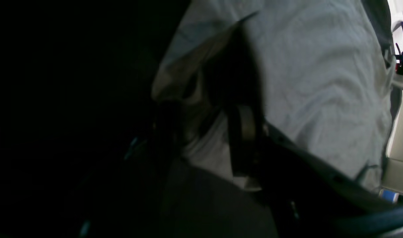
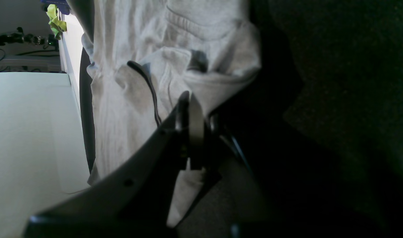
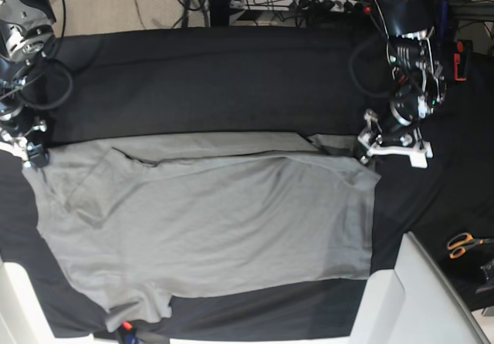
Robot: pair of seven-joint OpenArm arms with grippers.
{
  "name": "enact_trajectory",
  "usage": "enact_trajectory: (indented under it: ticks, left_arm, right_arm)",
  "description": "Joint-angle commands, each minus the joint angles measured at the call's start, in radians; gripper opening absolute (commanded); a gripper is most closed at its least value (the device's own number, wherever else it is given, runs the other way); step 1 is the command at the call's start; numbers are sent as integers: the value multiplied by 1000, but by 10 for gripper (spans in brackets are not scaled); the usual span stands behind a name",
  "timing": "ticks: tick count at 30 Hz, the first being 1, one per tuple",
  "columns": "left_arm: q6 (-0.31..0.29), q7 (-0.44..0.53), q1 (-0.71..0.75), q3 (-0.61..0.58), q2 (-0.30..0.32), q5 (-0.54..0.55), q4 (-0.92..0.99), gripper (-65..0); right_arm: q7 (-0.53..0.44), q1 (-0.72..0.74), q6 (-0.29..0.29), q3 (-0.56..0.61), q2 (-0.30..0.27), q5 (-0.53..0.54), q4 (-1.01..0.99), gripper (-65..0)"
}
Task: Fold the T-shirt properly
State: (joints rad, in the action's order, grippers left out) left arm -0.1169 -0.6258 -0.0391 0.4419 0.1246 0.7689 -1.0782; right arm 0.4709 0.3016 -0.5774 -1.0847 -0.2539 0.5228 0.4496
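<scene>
Currently spread flat on the black table cloth (image 3: 231,74): the T-shirt (image 3: 216,220), long axis running side to side across the base view. Going left to right from the shirt: at its far-left upper corner, the right gripper (image 3: 31,153), pressed together and pinching a fold of grey cloth at the edge. At its far-right upper corner, the left gripper (image 3: 386,139), partly parted with fabric between the pads. Each arm nearest its own corner; far edge taut between them. Judged ready for folding toward the near hem.
</scene>
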Motion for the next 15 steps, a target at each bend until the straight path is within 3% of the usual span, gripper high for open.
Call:
enact_trajectory:
  ticks: [1, 11, 15]
  left_arm:
    - [-8, 4, -14, 1, 11, 10, 8, -382]
    - [-8, -3, -11, 1, 11, 10, 26, -383]
    - [-4, 1, 52, 11, 8, 11, -72, -383]
  right_arm:
    - [9, 6, 6, -4, -6, 1, 1, -648]
    - [9, 6, 6, -4, -8, 1, 1, -648]
    - [9, 6, 6, -1, -8, 1, 1, -648]
